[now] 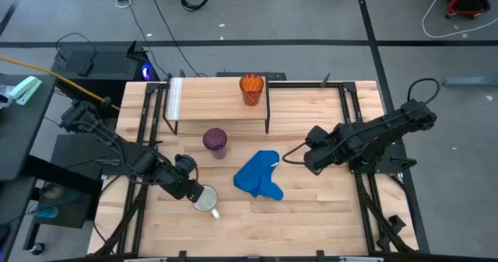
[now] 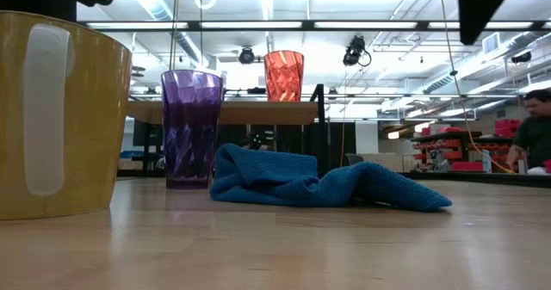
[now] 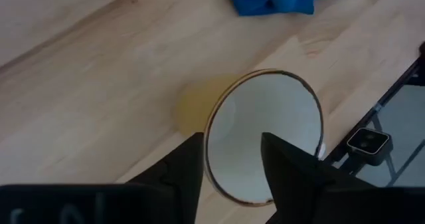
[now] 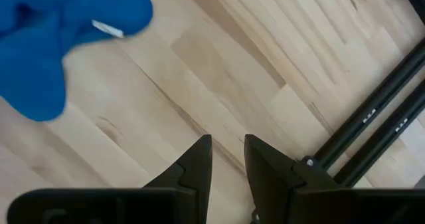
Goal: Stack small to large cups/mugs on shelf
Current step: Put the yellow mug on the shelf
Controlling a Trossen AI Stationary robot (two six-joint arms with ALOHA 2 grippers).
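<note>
Three vessels noted. Left gripper [image 1: 196, 192] stands over the mug [image 1: 206, 199], fingers [image 3: 182, 174] parted astride the near rim, one outside the wall and one over the white interior; whether they touch it cannot be told. The mug sits upright on the table [image 1: 311, 215], yellow outside in the low view. Purple tumbler [image 1: 215, 141] stands beyond this gripper, toward the shelf [image 1: 210, 99]; the orange cup [image 1: 251, 89] is on the shelf. Right gripper [image 1: 310, 162] hovers over bare wood, jaws slightly apart, holding nothing, blue cloth [image 1: 258, 176] just beside it. No legible writing or brand marks.
</note>
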